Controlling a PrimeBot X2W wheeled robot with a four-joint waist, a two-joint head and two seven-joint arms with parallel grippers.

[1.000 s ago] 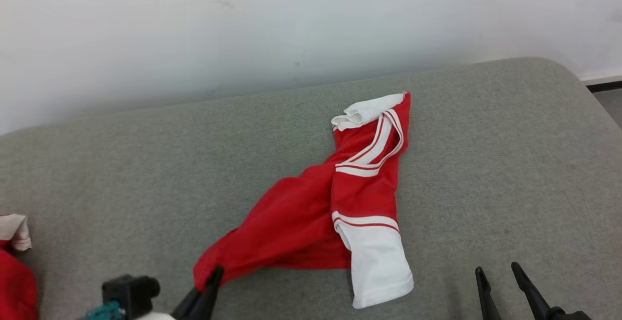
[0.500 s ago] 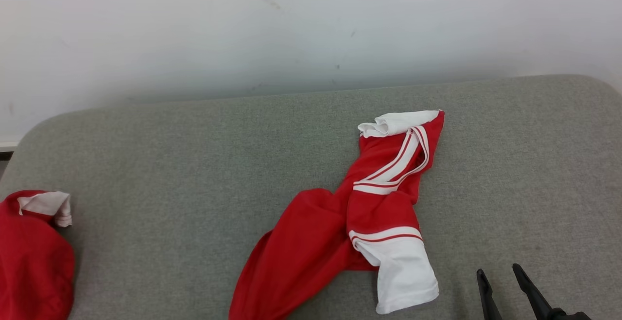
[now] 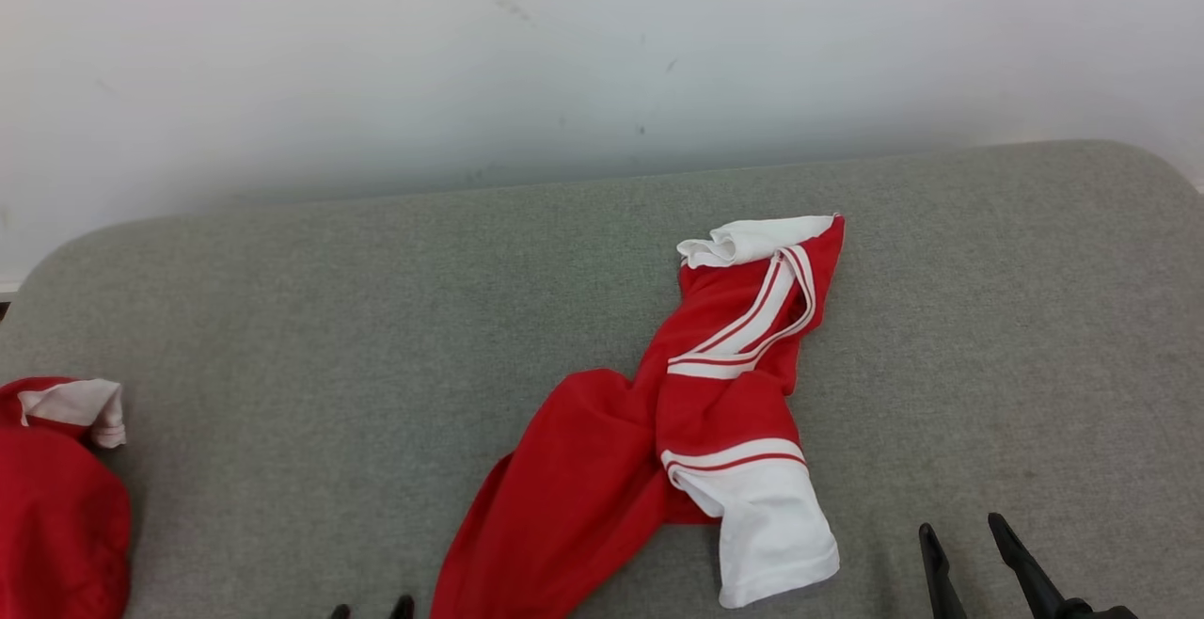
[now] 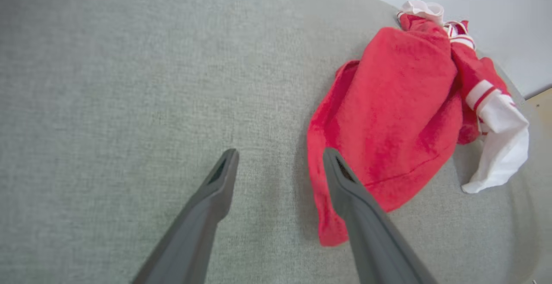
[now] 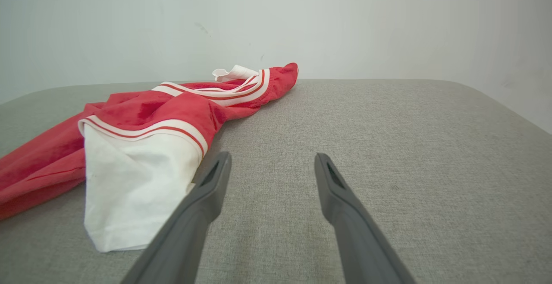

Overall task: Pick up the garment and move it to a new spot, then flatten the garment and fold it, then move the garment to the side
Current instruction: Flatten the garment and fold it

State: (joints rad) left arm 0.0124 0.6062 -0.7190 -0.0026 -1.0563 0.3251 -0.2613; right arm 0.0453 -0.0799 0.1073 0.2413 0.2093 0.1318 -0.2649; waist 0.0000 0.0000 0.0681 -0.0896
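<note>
As it lies crumpled, garment [image 3: 583, 468] shows red w/ white stripes

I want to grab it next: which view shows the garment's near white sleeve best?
The right wrist view: the white sleeve lies large and close, flat on the grey cushion. The head view shows the sleeve whole from above but smaller; the left wrist view shows it small, near the picture's right edge.

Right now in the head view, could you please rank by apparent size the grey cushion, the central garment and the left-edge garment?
1. grey cushion
2. central garment
3. left-edge garment, though the frame cuts it off, so its full size is unsure.
</note>
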